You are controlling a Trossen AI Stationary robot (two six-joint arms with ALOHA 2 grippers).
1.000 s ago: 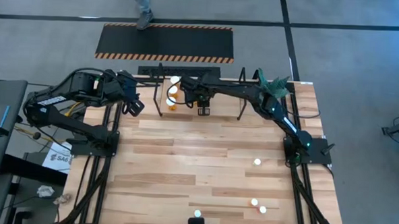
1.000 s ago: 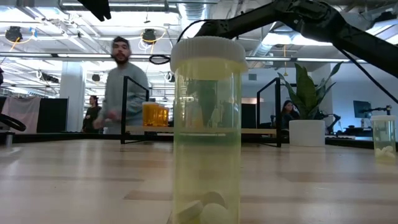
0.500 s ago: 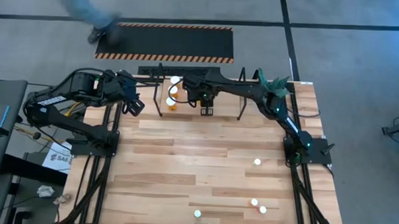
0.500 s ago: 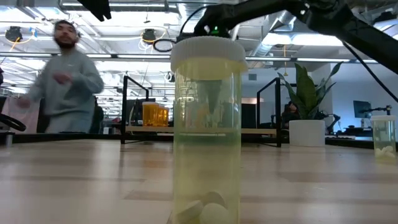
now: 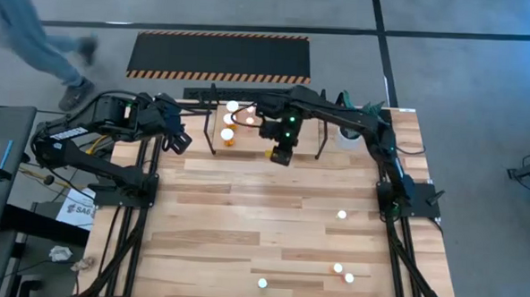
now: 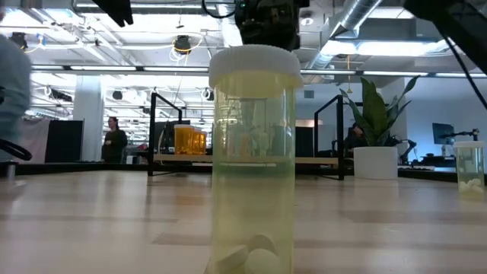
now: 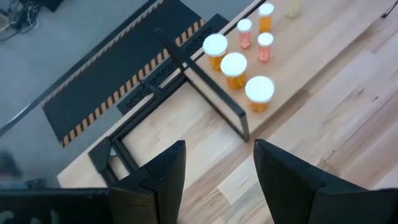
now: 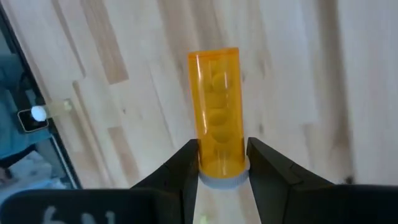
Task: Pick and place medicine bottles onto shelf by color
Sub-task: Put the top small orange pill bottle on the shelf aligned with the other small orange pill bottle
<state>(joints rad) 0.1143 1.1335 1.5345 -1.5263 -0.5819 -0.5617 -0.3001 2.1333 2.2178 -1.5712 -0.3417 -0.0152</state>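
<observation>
From above, the right gripper (image 5: pixel 280 154) hangs over the table (image 5: pixel 244 219) just on the near side of the shelf (image 5: pixel 267 108), carrying an orange bottle (image 5: pixel 272 152); the left gripper (image 5: pixel 177 141) waits at the shelf's left end. White-capped bottles on the shelf (image 5: pixel 230 120) stand in its left part, and four more bottles (image 5: pixel 341 215) stand on the near half of the table, two of them close together, one at the near edge (image 5: pixel 262 283). A person's legs (image 5: pixel 37 40) cross the floor at far left. At table height, a pale yellow bottle (image 6: pixel 254 160) with a white cap fills the middle, pills at its bottom; the shelf (image 6: pixel 243 160) with orange bottles (image 6: pixel 189 140) sits far behind, a potted plant (image 6: pixel 374 144) to its right. The left wrist camera shows its fingers (image 7: pixel 165 171) apart and empty, the shelf's hoop end (image 7: pixel 211 93) and six white-capped bottles (image 7: pixel 234 68) beyond. The right wrist camera shows its fingers (image 8: pixel 183 168) clamped on the cap end of the orange bottle (image 8: pixel 217 106).
</observation>
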